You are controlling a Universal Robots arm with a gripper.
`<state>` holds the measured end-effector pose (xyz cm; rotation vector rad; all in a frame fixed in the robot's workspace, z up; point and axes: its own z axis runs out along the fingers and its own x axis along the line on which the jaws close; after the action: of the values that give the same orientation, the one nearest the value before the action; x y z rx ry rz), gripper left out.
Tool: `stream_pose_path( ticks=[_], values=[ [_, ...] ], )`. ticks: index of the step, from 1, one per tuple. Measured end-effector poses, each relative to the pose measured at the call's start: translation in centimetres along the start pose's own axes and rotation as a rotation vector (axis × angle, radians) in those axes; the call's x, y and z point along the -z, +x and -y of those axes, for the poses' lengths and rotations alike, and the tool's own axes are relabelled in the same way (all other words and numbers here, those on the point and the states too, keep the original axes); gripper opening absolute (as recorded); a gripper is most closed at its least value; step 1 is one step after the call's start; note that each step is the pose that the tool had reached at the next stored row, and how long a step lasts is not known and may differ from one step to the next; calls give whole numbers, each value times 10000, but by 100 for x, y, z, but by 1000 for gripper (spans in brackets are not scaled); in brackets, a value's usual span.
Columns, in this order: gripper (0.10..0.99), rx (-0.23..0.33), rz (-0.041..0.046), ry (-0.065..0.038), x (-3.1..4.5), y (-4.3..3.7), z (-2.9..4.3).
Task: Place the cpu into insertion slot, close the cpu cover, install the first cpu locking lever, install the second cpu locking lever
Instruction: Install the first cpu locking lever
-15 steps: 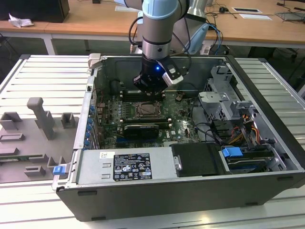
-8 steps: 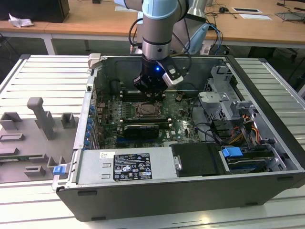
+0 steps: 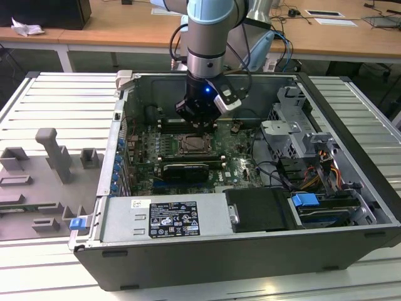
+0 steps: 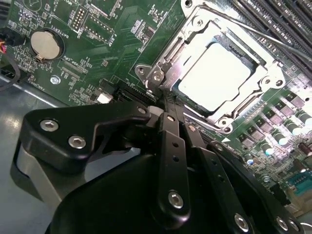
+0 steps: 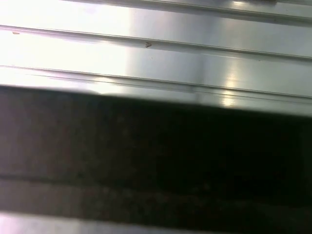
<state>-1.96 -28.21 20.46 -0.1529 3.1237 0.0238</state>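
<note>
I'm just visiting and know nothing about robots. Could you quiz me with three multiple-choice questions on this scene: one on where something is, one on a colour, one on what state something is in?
1. Where is the gripper?
A. Over the grey fixtures outside the case
B. Inside the open computer case, just above the motherboard
C. On the wooden desk behind

2. What colour is the motherboard?
A. Green
B. Red
C. White

3. How does the cpu lie?
A. Held in the gripper
B. On the slatted table
C. Seated in the insertion slot, with the cpu cover framing it

Answers:
1 B: the exterior view shows the arm reaching down into the case.
2 A: the board is green in the exterior and second wrist views.
3 C: the second wrist view shows the pale square chip flat inside the metal frame.
</note>
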Motion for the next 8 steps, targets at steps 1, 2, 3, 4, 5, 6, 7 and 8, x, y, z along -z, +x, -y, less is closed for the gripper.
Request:
stream_pose_path(
  ticks=[1, 2, 3, 4, 5, 6, 7, 8],
  values=[
    [106, 0, -2, 41, -3, -1, -1],
    [106, 0, -7, 94, -7, -2, -2],
    [106, 0, -10, 116, -11, -2, -2],
    [106, 1, -12, 126, -14, -2, -3],
    [106, -1, -14, 134, -18, -2, -8],
    [106, -1, -11, 110, -26, -2, -13],
    [106, 0, -7, 60, -32, -3, -16],
    [106, -1, 1, 1, -37, -4, -18]
  ],
)
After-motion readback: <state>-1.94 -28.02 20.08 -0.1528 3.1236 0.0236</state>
